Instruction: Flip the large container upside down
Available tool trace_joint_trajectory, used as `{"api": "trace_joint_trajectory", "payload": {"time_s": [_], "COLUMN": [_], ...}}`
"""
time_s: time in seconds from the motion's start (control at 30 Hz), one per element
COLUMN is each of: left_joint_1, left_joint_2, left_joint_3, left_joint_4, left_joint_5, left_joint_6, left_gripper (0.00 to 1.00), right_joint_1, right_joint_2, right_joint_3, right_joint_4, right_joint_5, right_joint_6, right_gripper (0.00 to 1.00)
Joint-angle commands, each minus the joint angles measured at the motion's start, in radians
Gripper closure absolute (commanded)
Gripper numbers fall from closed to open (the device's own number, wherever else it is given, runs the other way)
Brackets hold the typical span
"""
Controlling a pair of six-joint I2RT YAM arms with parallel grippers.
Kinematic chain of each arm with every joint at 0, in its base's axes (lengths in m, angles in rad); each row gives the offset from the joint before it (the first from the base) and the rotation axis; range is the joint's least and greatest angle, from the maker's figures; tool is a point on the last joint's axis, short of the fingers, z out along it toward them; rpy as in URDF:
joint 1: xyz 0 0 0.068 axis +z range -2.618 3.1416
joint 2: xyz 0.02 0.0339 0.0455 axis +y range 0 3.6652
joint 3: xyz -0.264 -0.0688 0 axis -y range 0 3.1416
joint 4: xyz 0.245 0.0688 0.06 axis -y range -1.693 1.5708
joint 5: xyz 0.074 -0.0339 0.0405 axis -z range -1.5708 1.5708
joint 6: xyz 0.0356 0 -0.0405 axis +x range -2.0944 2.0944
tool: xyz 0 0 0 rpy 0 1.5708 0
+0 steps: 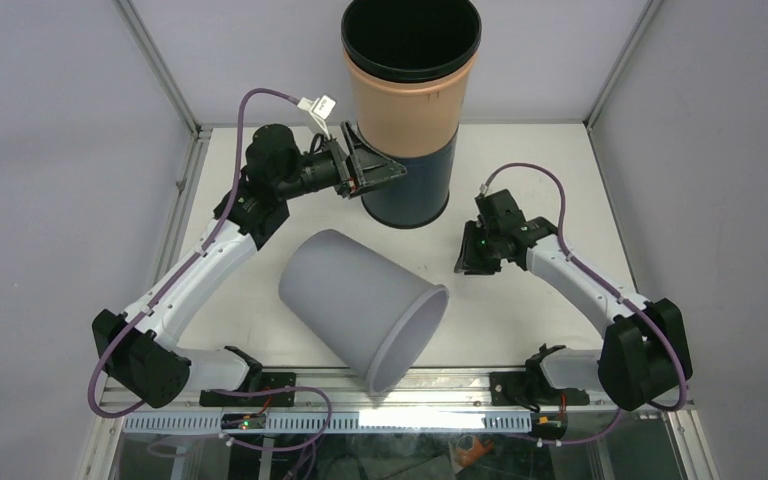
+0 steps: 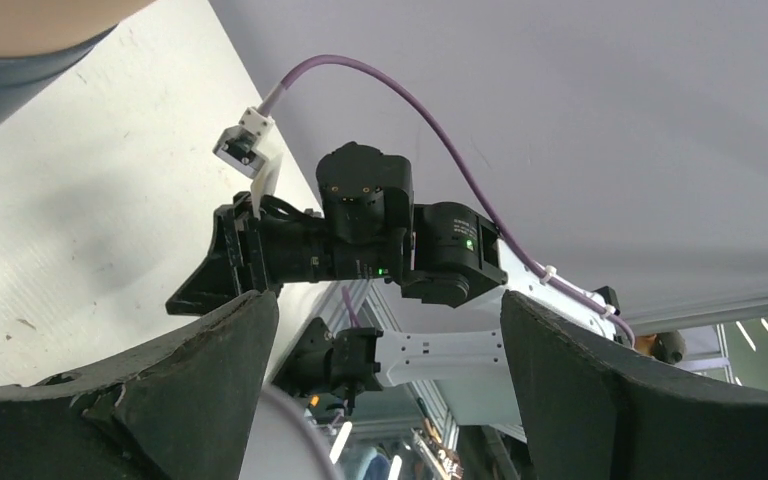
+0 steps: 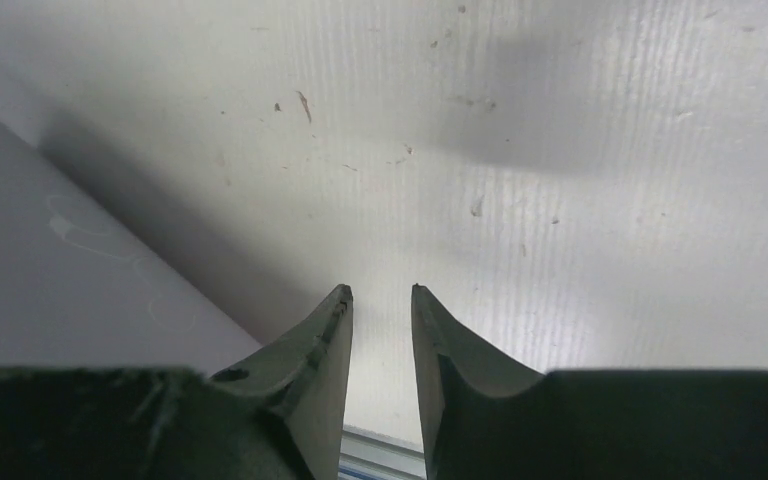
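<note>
the large container [image 1: 405, 110] is a tall cylinder standing upright at the middle of the bench's far edge, open mouth up. its inside and rim are black, its upper wall is peach and its lower part is dark blue. its base rests on the bench, and its top rises above the far edge in the top view.

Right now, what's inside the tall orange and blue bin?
From above, the tall bin stands upright with its mouth open, showing a dark inside wall and nothing sticking out. Its bottom is too dark and deep to see, so something small could hide there.
</note>
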Motion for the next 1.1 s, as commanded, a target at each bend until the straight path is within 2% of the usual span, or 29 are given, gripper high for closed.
{"api": "trace_joint_trajectory", "payload": {"time_s": [0.0,0.13,0.27,0.4,0.53,0.6,0.67,0.8,0.9,1.07], "left_joint_1": [-0.013,-0.01,0.041,0.139,0.183,0.195,0.208,0.276,0.355,0.503], "left_joint_2": [-0.014,-0.029,-0.042,-0.086,-0.102,-0.102,-0.104,-0.099,-0.099,-0.088], "left_joint_3": [-0.011,0.031,0.089,0.088,0.089,0.092,0.091,0.08,0.067,0.062], "left_joint_4": [0.063,-0.035,-0.216,-0.337,-0.48,-0.543,-0.591,-0.688,-0.724,-0.748], "left_joint_5": [0.014,-0.034,-0.098,-0.077,-0.071,-0.082,-0.095,-0.11,-0.103,-0.029], "left_joint_6": [-0.009,0.057,0.158,0.219,0.312,0.35,0.37,0.408,0.441,0.477], "left_gripper": [0.15,0.12,0.1,0.09,0.09,0.08,0.08,0.08,0.07,0.06], "right_joint_1": [0.003,0.001,-0.004,-0.002,0.01,0.014,0.016,0.027,0.038,0.083], "right_joint_2": [0.004,-0.014,-0.081,-0.194,-0.323,-0.395,-0.492,-0.722,-0.765,-0.724], "right_joint_3": [0.02,0.088,0.185,0.189,0.086,0.022,-0.072,-0.262,-0.301,-0.316], "right_joint_4": [0.15,0.087,0.01,0.004,0.054,0.093,0.193,0.366,0.371,0.36], "right_joint_5": [-0.052,-0.028,-0.016,-0.168,-0.394,-0.463,-0.553,-0.573,-0.622,-0.668], "right_joint_6": [0.095,0.052,0.005,-0.075,-0.187,-0.214,-0.228,-0.216,-0.292,-0.354], "right_gripper": [0.69,0.63,0.43,0.23,0.2,0.22,0.29,0.3,0.27,0.26]}}
